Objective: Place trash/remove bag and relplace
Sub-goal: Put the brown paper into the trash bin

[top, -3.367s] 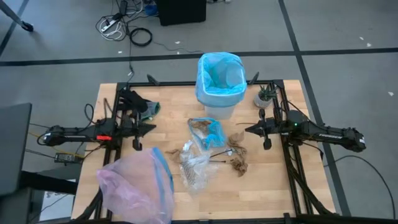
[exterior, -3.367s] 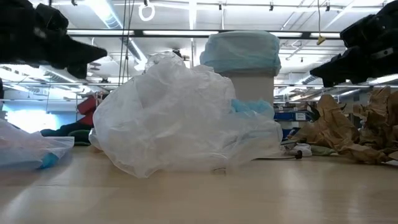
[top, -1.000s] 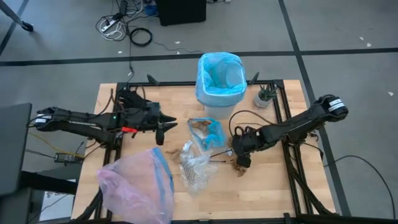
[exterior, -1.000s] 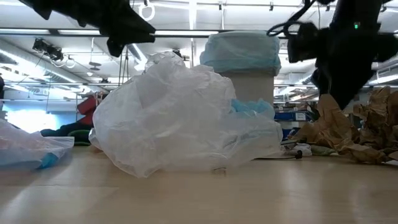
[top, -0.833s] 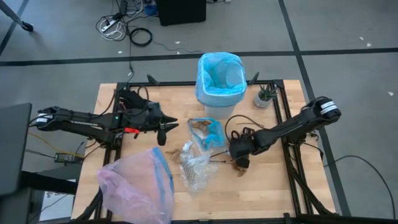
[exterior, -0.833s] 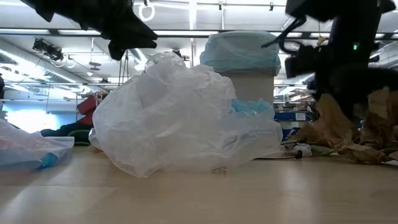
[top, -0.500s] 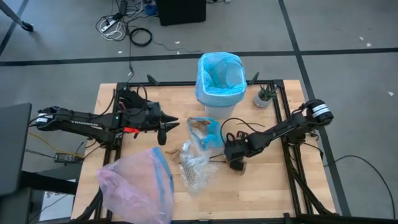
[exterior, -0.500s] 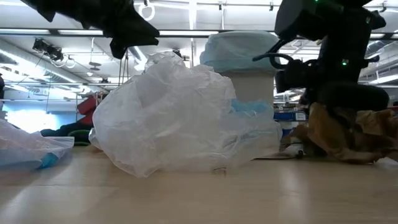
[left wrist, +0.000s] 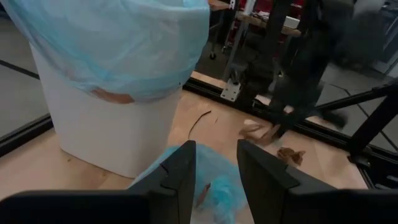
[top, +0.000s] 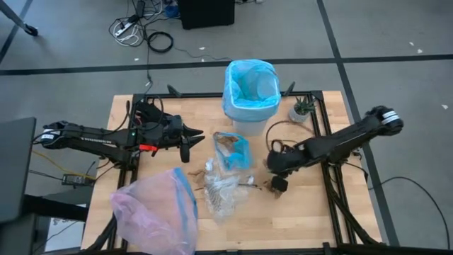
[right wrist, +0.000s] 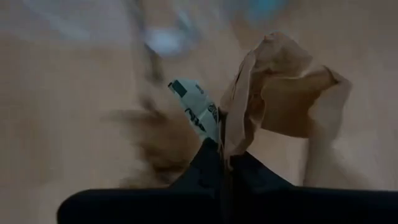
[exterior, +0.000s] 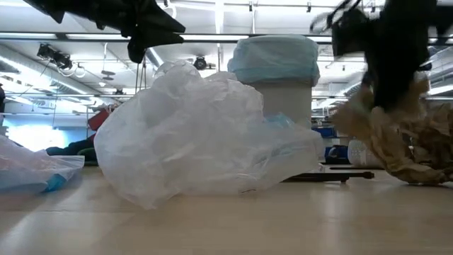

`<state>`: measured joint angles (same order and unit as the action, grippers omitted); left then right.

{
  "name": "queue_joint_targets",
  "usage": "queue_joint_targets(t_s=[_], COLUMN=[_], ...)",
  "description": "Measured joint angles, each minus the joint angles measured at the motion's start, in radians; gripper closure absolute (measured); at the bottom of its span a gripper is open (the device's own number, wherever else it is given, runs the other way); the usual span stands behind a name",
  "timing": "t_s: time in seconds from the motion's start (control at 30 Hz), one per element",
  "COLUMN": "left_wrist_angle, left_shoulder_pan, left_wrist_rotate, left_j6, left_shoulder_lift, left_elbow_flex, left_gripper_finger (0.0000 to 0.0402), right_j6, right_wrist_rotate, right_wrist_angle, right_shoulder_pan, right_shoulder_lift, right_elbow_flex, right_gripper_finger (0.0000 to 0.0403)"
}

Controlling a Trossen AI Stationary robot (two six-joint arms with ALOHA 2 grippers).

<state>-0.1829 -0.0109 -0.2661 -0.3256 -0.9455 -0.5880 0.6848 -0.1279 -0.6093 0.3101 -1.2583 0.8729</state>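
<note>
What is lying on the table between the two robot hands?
In the high view, the blue-tinted packet lies between the left hand and right hand.

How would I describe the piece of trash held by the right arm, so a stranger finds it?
Start at the white bin with its blue liner, then look toward the right gripper. It is shut on a brown dried leaf clump, crumpled and lifted, unlike the clear wrappers.

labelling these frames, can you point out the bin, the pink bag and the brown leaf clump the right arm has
bin [top: 249,125], high view, white front wall below the blue liner
pink bag [top: 145,212], high view, middle of the crumpled bag
brown leaf clump [right wrist: 292,93], right wrist view, the crumpled brown part above the shut pincer
</note>
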Motion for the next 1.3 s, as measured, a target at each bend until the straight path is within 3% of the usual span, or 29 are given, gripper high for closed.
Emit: queue_joint_targets(t_s=[0.27, 0.5, 0.6, 0.83, 1.0, 1.13, 1.3], left_wrist_angle=[-0.020, -0.064, -0.106, -0.127, -0.102, -0.073, -0.069], left_shoulder_pan=[0.000, 0.000, 0.000, -0.004, -0.017, -0.017, -0.017], left_wrist_rotate=[-0.010, -0.008, 0.023, 0.051, 0.048, 0.032, 0.031], left_j6=[-0.054, -0.089, -0.074, -0.121, -0.131, -0.132, -0.112], left_shoulder_lift=[0.000, 0.000, 0.000, 0.000, 0.000, 0.000, 0.000], left_elbow_flex=[0.000, 0.001, 0.001, 0.001, 0.001, 0.001, 0.001], left_gripper_finger=[0.0275, 0.0276, 0.0275, 0.0275, 0.0275, 0.0275, 0.0275], right_j6=[-0.135, -0.486, -0.543, -0.544, -0.522, -0.526, -0.538], right_wrist_rotate=[-0.049, -0.147, -0.156, -0.077, 0.033, 0.054, 0.030], right_wrist_angle=[0.053, 0.180, 0.232, 0.282, 0.280, 0.276, 0.281], right_shoulder_pan=[-0.107, -0.312, -0.429, -0.656, -0.728, -0.739, -0.739], right_shoulder_lift=[0.167, 0.122, 0.072, -0.053, -0.130, -0.157, -0.152], right_elbow_flex=[0.214, 0.428, 0.470, 0.491, 0.490, 0.490, 0.490], right_gripper_finger=[0.0402, 0.0403, 0.0403, 0.0403, 0.0400, 0.0371, 0.0298])
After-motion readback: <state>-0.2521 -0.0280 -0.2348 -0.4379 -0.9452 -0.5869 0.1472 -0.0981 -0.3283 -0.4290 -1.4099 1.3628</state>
